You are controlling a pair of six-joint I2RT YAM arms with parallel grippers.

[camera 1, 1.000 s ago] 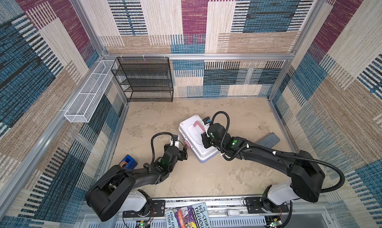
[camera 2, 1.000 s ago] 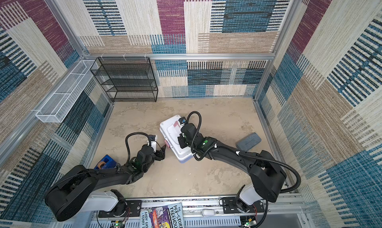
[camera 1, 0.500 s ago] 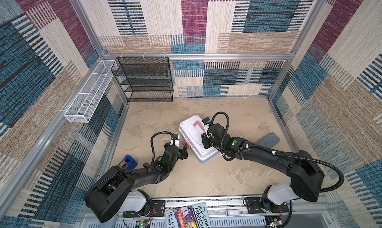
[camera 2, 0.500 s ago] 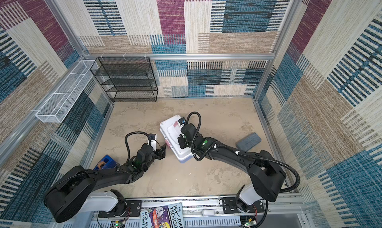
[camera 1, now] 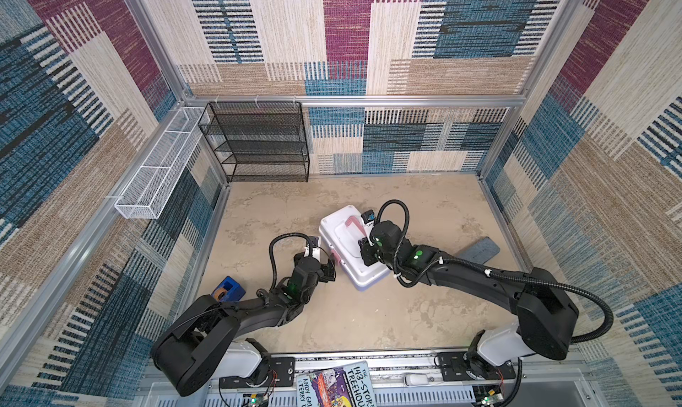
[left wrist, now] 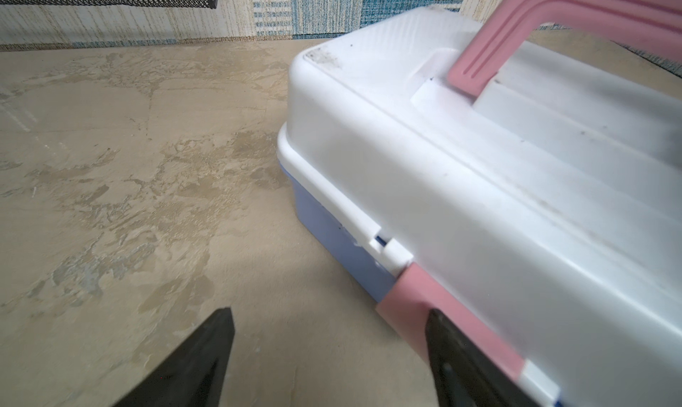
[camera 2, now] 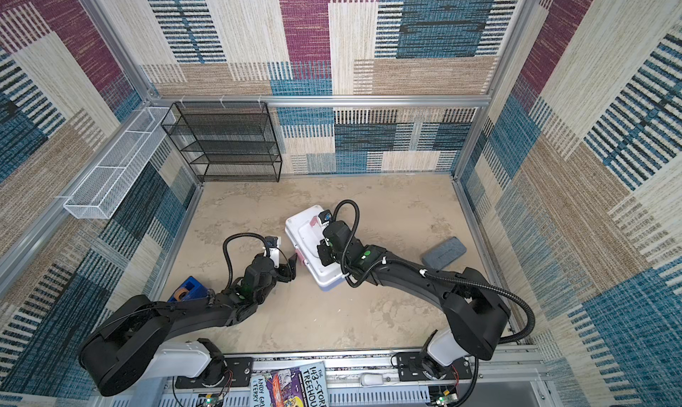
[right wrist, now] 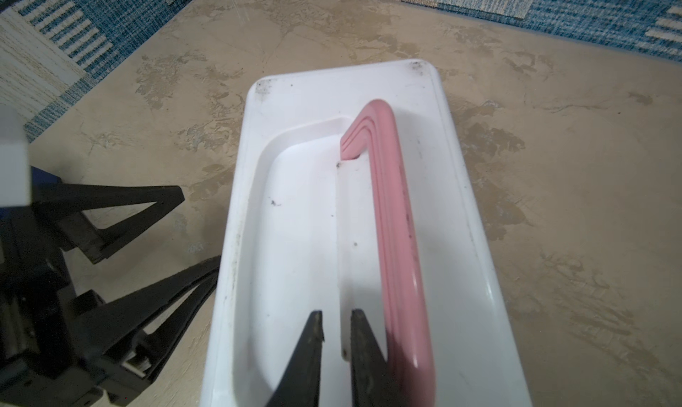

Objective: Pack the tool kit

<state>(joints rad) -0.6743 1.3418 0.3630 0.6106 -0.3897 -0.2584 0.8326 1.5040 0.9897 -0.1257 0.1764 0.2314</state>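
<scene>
The tool kit (camera 1: 347, 246) is a closed toolbox on the floor in both top views, with a white lid (right wrist: 295, 202), a pink handle (right wrist: 391, 220) and a light-blue base (left wrist: 332, 239). My left gripper (left wrist: 329, 313) stands open a little above the floor beside the box. One of its fingers (left wrist: 454, 349) lies against the pink latch (left wrist: 409, 294). My right gripper (right wrist: 337, 314) hangs over the lid's recess next to the handle. Its jaws are nearly shut with a narrow empty gap. No loose tools show.
A black wire-mesh rack (camera 1: 258, 143) stands at the back left, and a white mesh basket (camera 1: 155, 176) hangs on the left wall. A blue holder (camera 1: 228, 289) sits near the left wall. A grey pad (camera 1: 479, 250) lies at the right. A book (camera 1: 336, 386) rests on the front rail.
</scene>
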